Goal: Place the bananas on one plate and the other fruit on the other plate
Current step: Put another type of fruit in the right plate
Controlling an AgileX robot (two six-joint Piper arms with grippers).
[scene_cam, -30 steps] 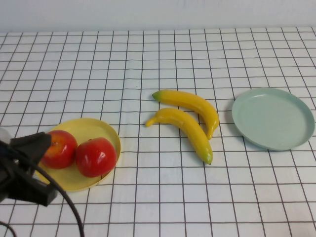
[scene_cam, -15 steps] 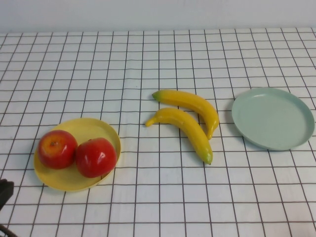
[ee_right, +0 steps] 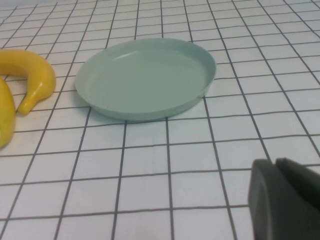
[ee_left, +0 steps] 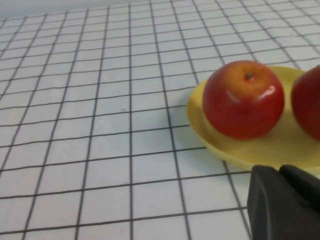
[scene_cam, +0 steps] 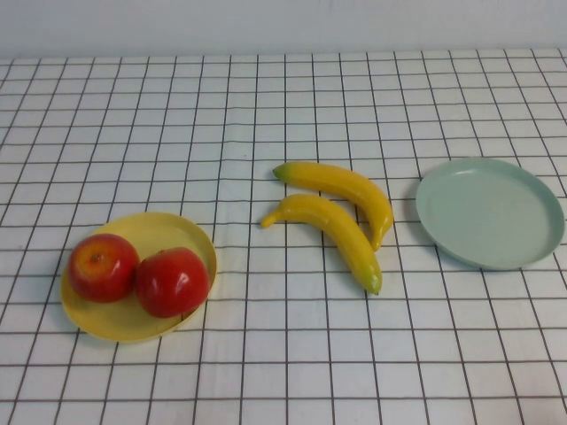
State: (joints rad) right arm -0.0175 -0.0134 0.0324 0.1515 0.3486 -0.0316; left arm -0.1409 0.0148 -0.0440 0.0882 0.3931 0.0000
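Two bananas: they lie side by side on the surface, between the yellow plate and green plate.
Handling: likely light, stiff, slick; grip mid-length.
Left claw: near the apples; shut and empty.
Right claw: near green plate, also shut and empty.

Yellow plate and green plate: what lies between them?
In the high view, two bananas lie side by side on the checked cloth between the yellow plate and the green plate. Neither gripper enters that stretch.

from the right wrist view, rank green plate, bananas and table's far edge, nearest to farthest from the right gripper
1. green plate, just ahead of the right gripper
2. bananas, beyond the plate's side
3. far edge of the checked table, behind everything

Left gripper sits by the yellow plate.
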